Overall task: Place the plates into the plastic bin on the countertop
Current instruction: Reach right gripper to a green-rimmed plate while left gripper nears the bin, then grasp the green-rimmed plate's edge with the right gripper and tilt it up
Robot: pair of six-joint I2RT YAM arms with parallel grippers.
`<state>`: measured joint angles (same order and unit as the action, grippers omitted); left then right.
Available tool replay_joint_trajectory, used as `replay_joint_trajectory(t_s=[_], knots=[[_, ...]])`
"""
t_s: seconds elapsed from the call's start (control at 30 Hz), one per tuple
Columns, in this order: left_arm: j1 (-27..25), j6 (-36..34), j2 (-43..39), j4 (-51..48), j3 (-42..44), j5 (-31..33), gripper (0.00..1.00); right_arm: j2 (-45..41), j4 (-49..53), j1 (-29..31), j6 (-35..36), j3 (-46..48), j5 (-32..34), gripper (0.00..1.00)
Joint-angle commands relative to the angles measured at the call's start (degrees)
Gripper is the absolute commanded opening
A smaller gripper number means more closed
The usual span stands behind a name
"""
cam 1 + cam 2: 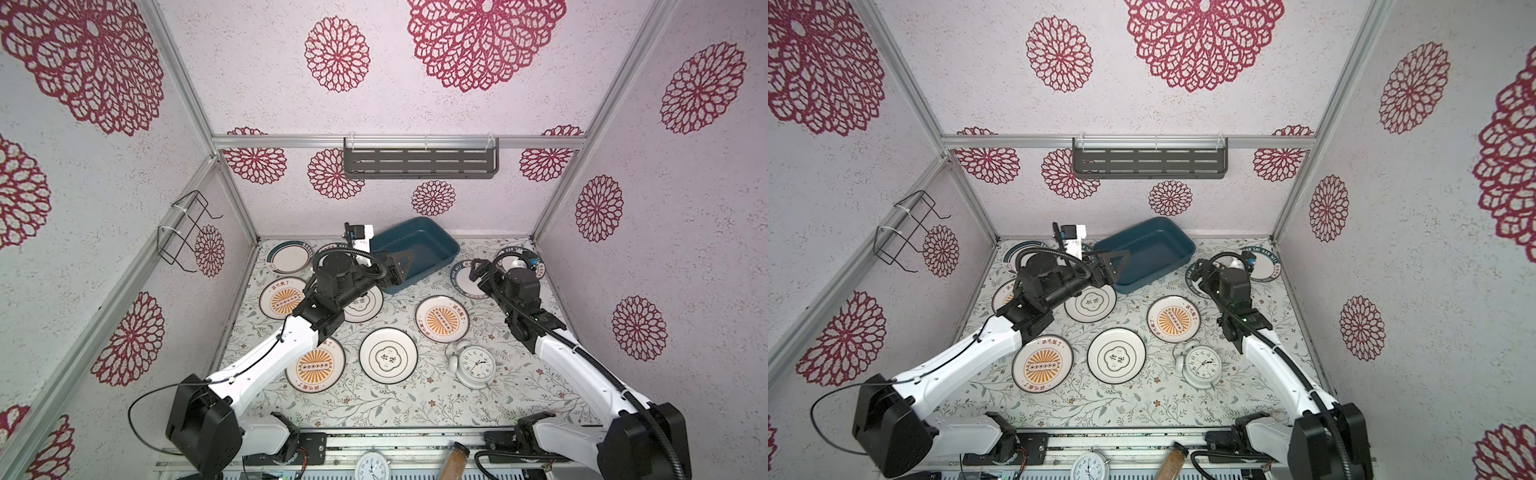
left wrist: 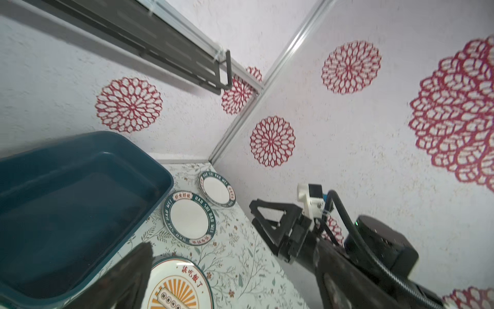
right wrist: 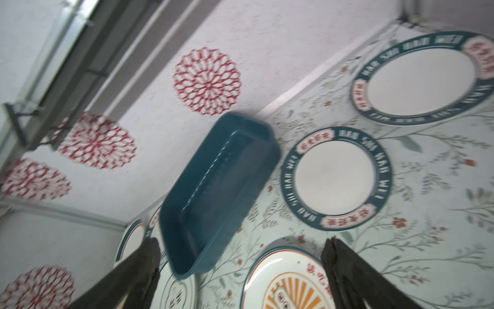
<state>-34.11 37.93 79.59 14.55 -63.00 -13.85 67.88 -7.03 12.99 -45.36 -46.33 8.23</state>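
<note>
Wire rack (image 1: 187,232): thin black bent rod; left wall.
Bench (image 1: 415,399): flat white sheet printed with leafy sprigs; every plate in view lies flat on it, outside the bin (image 1: 432,245).
Teal-rimmed plate (image 1: 289,257): round glazed white ceramic, dark lettered band; far left corner.
Sunburst plate (image 1: 282,298): orange rayed centre; left edge, partly under the left arm (image 1: 266,353).
Second sunburst plate (image 1: 320,365): same pattern; toward the front left corner.
Emblem plate (image 1: 1090,303): black four-lobed mark, thin ring; by the bin's near side.
Left tool (image 1: 401,266): black open-frame triangular fingers, spread wide with nothing between; raised at the bin's near left end.
Second emblem plate (image 1: 388,355): middle of the bench.
Bin: smooth dark teal plastic, rectangular, rounded corners, low sloped walls; middle of the far edge, set askew.
Shelf (image 1: 421,162): grey slotted metal; back wall.
Third sunburst plate (image 1: 441,319): right of the middle.
Plate beside the bin (image 1: 467,289): teal-rimmed; just off the bin's right end.
Right tool (image 1: 477,270): same build, fingers parted, empty; raised just right of the bin.
Alarm clock (image 1: 473,365): round, white, black numerals; toward the front right.
Corner plate (image 3: 419,77): teal-rimmed; far right corner.
</note>
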Motion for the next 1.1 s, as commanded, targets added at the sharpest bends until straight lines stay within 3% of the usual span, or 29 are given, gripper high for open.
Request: replay_joint_trajectory(t_s=[0.0, 0.17, 0.27, 0.43, 0.63, 0.77, 1.07], knots=[[0.05, -4.51, 6.50, -1.35, -3.49, -9.79, 0.97, 2.92, -1.35, -6.89, -4.64, 0.92, -3.60, 0.99], [-0.08, -2.21, 15.93, 1.53, -8.07, -16.26, 0.97, 10.39, -16.90, -18.69, -13.38, 5.81, -12.93, 0.99], [-0.21, -1.93, 18.67, 2.74, -9.15, -16.38, 0.97, 15.97, -25.63, -23.32, -17.16, 6.58, -18.27, 0.99], [-0.26, -2.36, 20.74, 1.33, -10.12, -14.97, 0.97, 25.70, -32.83, -27.92, -20.70, 4.88, -22.13, 0.98], [-0.17, -3.75, 21.08, -0.90, -10.21, -12.52, 0.97, 38.75, -45.94, -30.65, -29.84, 1.56, -26.89, 0.93], [-0.23, -4.91, 21.06, -2.69, -10.42, -10.17, 0.97, 45.69, -46.57, -30.87, -33.01, -3.41, -27.76, 0.92], [0.35, -5.57, 22.09, -4.28, -11.98, -7.81, 0.97, 51.12, -37.31, -30.89, -35.14, -9.31, -23.71, 0.86]])
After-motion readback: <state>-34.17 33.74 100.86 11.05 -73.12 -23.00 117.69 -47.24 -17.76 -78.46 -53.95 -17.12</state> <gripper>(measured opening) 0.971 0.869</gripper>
